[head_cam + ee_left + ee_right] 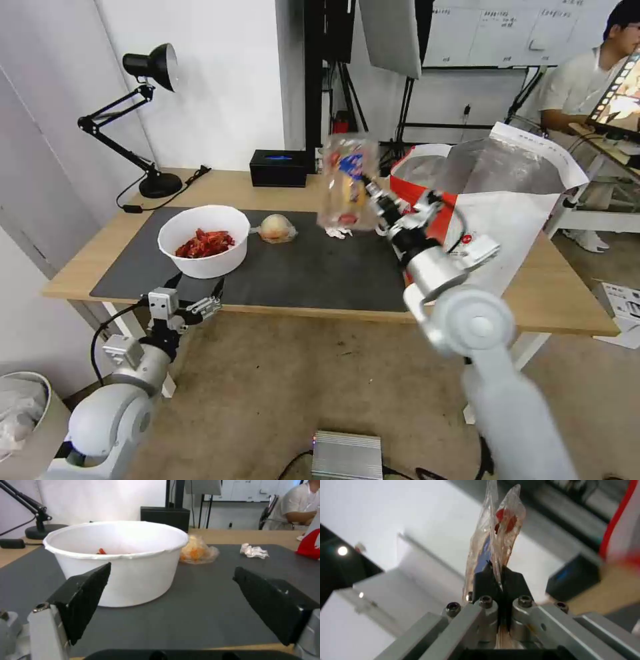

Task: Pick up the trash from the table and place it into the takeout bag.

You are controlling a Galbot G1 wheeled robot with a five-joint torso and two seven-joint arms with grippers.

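Right gripper [369, 185] raised above the surface [333, 187], fingers [510, 580] clenched on the edge of the clear plastic wrapper [348, 181]. Wrapper hanging in the air, tilted on edge, red label markings visible on the plastic in the right wrist view. Positioned just left of the takeout bag [513, 200] mouth, not inside it. Bag standing open at the right end of the surface, foil lining showing.

Left gripper [200, 297] low at the near edge of the surface, in front of the white bowl [203, 240], fingers [85, 597] spread wide, grasping nothing. Bowl sitting on the dark mat [300, 267], red shells [205, 244] inside.

Wrapped round lump [277, 229] on the mat just right of the bowl, apart from it. Crumpled tissue [338, 233] on the mat further right, below the lifted wrapper. Black box [279, 167] at the back edge of the surface, desk lamp [143, 120] at the back left corner.
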